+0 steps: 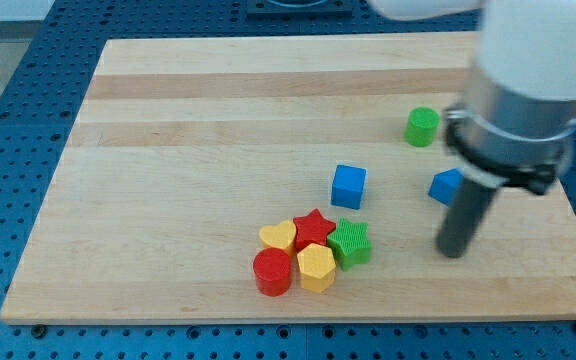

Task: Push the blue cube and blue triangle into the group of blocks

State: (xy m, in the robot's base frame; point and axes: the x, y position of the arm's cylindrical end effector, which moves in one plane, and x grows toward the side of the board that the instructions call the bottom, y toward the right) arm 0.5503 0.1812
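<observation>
The blue cube [348,186] sits near the board's middle, just above the group. The blue triangle [445,185] lies to its right, partly hidden behind the rod. My tip [452,252] rests on the board below the triangle, to the right of the group and a little apart from both. The group sits at the view's bottom middle: a yellow heart [278,236], a red star [314,227], a green star [351,243], a red cylinder [272,272] and a yellow hexagon [316,267], touching one another.
A green cylinder [422,126] stands alone toward the view's upper right. The arm's white and grey body [528,80] fills the upper right corner. The wooden board [168,150] lies on a blue perforated table [8,120].
</observation>
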